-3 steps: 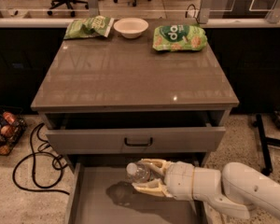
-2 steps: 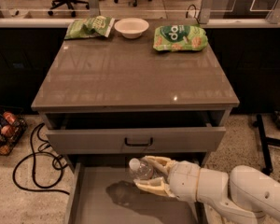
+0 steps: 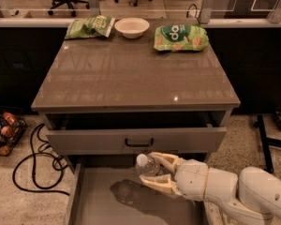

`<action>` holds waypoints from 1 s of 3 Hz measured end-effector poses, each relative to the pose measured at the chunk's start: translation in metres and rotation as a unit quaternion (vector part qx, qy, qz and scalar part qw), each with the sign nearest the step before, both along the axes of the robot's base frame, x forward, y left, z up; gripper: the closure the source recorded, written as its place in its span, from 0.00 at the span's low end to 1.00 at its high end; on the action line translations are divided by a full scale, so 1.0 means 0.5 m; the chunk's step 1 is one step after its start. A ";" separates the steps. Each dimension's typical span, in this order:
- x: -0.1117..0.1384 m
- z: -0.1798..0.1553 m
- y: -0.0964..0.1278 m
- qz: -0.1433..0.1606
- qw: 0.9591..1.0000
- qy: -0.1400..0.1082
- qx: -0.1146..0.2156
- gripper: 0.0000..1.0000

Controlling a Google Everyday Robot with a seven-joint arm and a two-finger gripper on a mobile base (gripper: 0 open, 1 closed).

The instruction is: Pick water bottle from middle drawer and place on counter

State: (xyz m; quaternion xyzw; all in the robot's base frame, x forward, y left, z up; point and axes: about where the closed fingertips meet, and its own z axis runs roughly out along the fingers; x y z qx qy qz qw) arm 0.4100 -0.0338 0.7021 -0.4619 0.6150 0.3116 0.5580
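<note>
Nearest, the middle drawer (image 3: 96, 205) stands open. Above its floor the gripper (image 3: 149, 170) is clamped round the water bottle (image 3: 145, 165) at mid-body. Probably light, thin-walled and slick, so the ribbed middle suits. Long axis tilted, cap pointing up-left. Beyond lies the counter (image 3: 136, 74).

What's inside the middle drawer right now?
Only bare grey floor and a shadow show in the middle drawer. The claw, over it, grips the water bottle clear of the floor. The arm hides its right part.
</note>
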 end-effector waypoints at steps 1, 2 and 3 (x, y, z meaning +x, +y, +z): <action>0.005 0.005 0.006 -0.008 1.000 0.006 -0.003 1.00; 0.011 0.055 0.017 -0.057 0.998 0.029 -0.005 1.00; 0.056 0.139 -0.001 -0.155 0.987 0.031 -0.002 1.00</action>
